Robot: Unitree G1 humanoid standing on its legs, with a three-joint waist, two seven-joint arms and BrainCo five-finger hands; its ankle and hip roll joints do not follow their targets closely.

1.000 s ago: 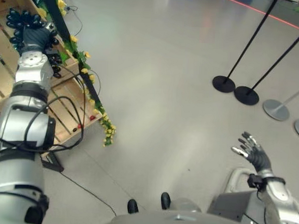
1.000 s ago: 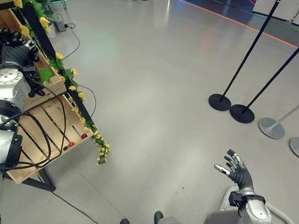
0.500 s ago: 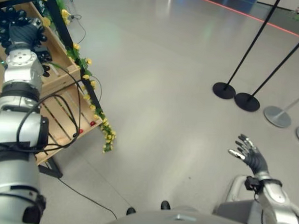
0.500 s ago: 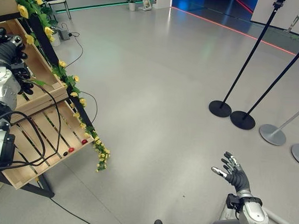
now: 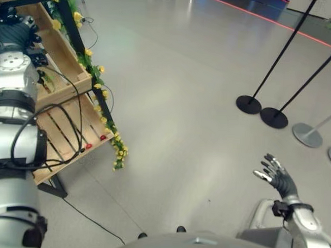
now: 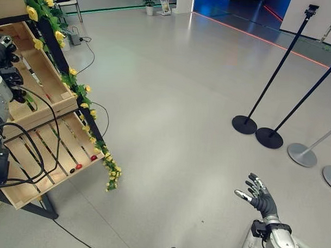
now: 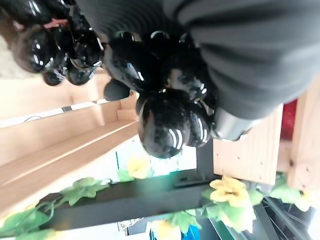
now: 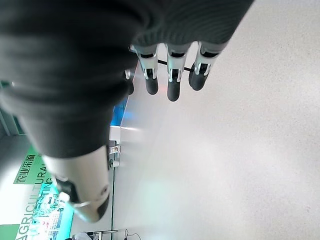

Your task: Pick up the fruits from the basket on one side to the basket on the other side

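Observation:
My left hand (image 5: 14, 35) is raised at the upper wooden crate (image 5: 62, 91) of a shelf on the left. It is shut on a bunch of glossy black grapes (image 7: 165, 125); the grapes bulge out round its dark cover (image 7: 250, 50) and hide most of the fingers. Some of these grapes (image 5: 36, 56) hang just above the crate's floor. Below, a slatted lower crate (image 5: 67, 132) holds two small red fruits (image 5: 102, 137) near its front edge. My right hand (image 5: 276, 177) hovers low on the right over bare floor, open, with fingers (image 8: 171, 80) spread and nothing in it.
A black post wound with yellow flowers and green leaves (image 5: 98, 94) runs down the shelf's front edge. Two black stanchions stand on round bases (image 5: 248, 104) at the right, with grey bases (image 5: 306, 134) beyond. Wide grey floor lies between shelf and stanchions.
The whole picture has shifted, so the camera moved. My left hand still holds the grapes at the upper crate, now nearer the view's left edge. The right hand stays open.

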